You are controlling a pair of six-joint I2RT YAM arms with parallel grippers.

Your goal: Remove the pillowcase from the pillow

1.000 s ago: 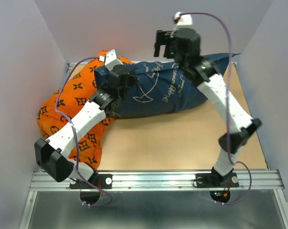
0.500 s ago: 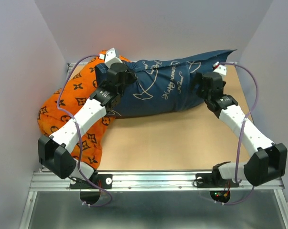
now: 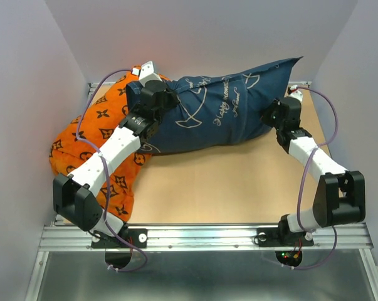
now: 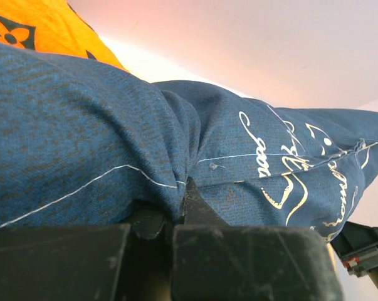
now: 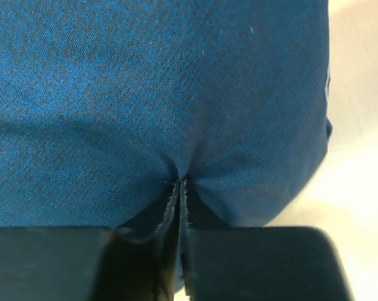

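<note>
Navy fabric with thin white line drawings, the pillowcase (image 3: 220,116), is laid across the far part of the table (image 3: 239,182). It is stretched from left of centre to the far right corner, where a loose pointed end is raised. It is plumply filled, and the pillow inside is hidden by the cloth. Its left end is rested against an orange cushion (image 3: 98,135) patterned in black, which is heaped at the left side of the table.

The left end of the pillowcase is gripped by the left gripper (image 3: 167,103). In the left wrist view its jaws are seen closed on a gathered fold of the navy cloth, with creases drawn toward the pinch. The left arm is bent sharply at an elbow set close to the near left edge, and its white forearm is stretched diagonally over the cushion toward the far right.

The right end of the pillowcase is pinched by the right gripper (image 3: 270,117), well above the table surface. In the right wrist view the jaws are pressed together on a tuck of fabric. The right arm is folded, with its elbow set out at the near right and its forearm angled toward the far left.
</note>
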